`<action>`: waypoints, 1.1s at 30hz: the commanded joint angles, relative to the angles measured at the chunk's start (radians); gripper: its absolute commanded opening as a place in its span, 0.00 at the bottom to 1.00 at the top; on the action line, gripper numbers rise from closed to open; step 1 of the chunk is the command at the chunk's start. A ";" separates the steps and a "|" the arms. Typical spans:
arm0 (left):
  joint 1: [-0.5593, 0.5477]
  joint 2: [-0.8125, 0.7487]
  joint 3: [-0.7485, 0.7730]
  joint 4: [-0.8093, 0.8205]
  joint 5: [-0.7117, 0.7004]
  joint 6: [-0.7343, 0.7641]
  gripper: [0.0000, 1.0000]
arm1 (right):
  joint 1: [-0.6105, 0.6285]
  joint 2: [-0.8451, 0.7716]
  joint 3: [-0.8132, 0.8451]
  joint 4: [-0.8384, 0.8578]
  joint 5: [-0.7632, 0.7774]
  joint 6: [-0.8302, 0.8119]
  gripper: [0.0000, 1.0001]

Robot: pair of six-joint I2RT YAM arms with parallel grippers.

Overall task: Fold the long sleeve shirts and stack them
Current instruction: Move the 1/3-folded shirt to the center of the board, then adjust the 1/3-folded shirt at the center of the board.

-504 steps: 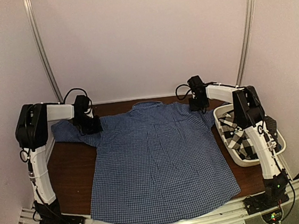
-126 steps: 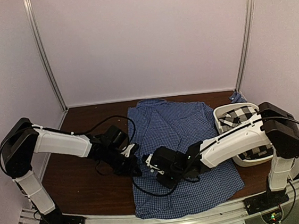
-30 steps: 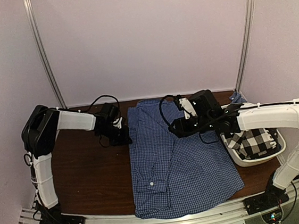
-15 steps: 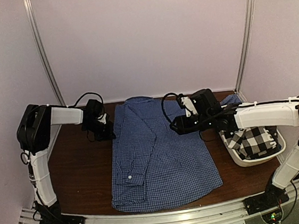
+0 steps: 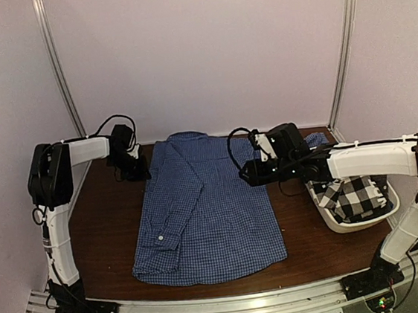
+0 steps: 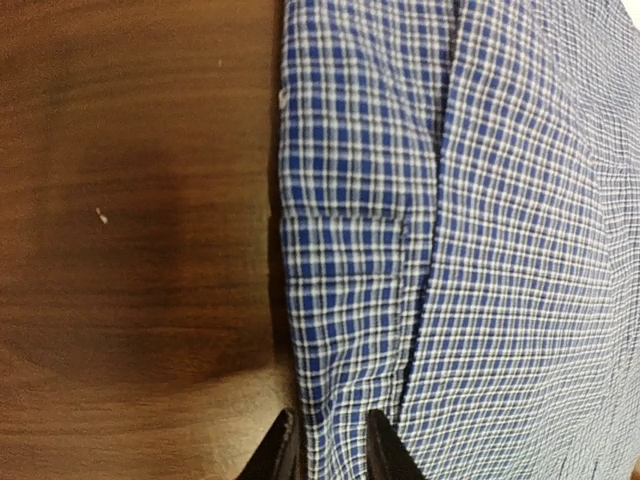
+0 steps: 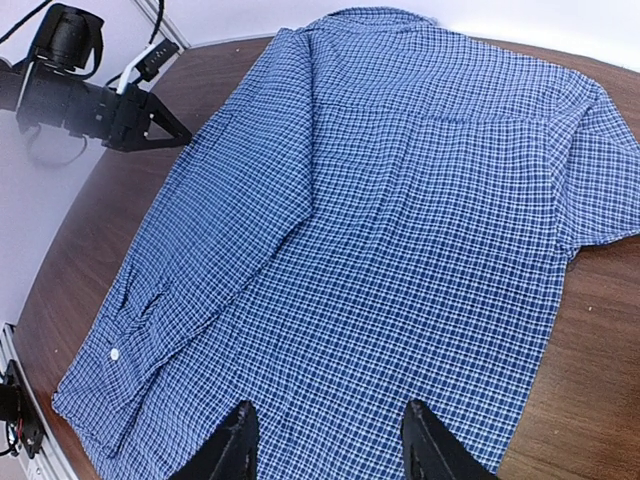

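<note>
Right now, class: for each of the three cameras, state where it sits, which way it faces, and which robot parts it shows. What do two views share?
Top: above and behind the bases, facing down over the table; the left arm and right arm show.
Left wrist: low over the shirt edge, facing down; the left pincer shows.
Right wrist: over the shirt, facing obliquely down; the right pincer, open, shows.
Shared: top and right wrist both show the shirt and the left pincer.

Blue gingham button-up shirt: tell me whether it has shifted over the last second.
Yes. The blue gingham shirt has slid left, away from the white plastic tub, which has stayed put; more bare table now separates them.
</note>
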 commanded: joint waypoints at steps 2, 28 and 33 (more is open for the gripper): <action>-0.003 -0.081 0.060 -0.036 -0.079 0.037 0.34 | -0.048 -0.002 -0.022 -0.004 0.046 0.005 0.50; -0.294 -0.363 -0.521 0.228 0.159 -0.147 0.42 | -0.186 0.136 0.129 -0.085 0.111 -0.062 0.49; -0.295 -0.386 -0.626 0.241 0.153 -0.150 0.42 | -0.273 0.162 0.188 -0.110 0.127 -0.068 0.50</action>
